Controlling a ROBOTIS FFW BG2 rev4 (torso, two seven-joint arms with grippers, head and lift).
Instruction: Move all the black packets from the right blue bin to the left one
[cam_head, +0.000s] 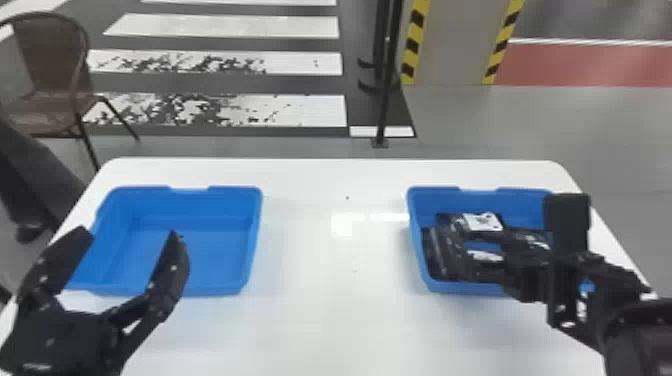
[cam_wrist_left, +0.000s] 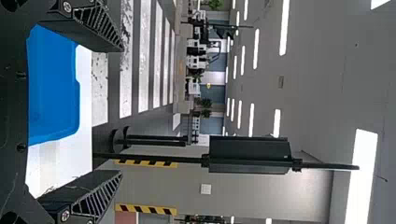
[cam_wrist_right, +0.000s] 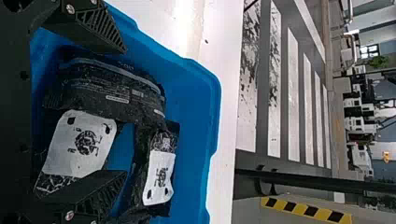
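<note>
In the head view my left gripper (cam_head: 129, 236) is open over the near part of the left blue bin (cam_head: 200, 280), which holds no packets. My right gripper (cam_head: 560, 260) is at the right side of the right blue bin (cam_head: 417, 240), where several black packets (cam_head: 442, 250) lie. The left wrist view has the left gripper (cam_wrist_left: 122, 111) with its fingers wide apart and the blue bin (cam_wrist_left: 56, 88) beyond. In the right wrist view, the right gripper (cam_wrist_right: 126, 111) stands open over a long black packet (cam_wrist_right: 112, 88) and two white-labelled ones (cam_wrist_right: 86, 144), holding nothing.
Both bins stand on a white table (cam_head: 330, 300) with a wide gap between them. Beyond its far edge are a thin black post (cam_head: 384, 100) and a brown chair (cam_head: 52, 65). A person's leg is at the far left, beside the table.
</note>
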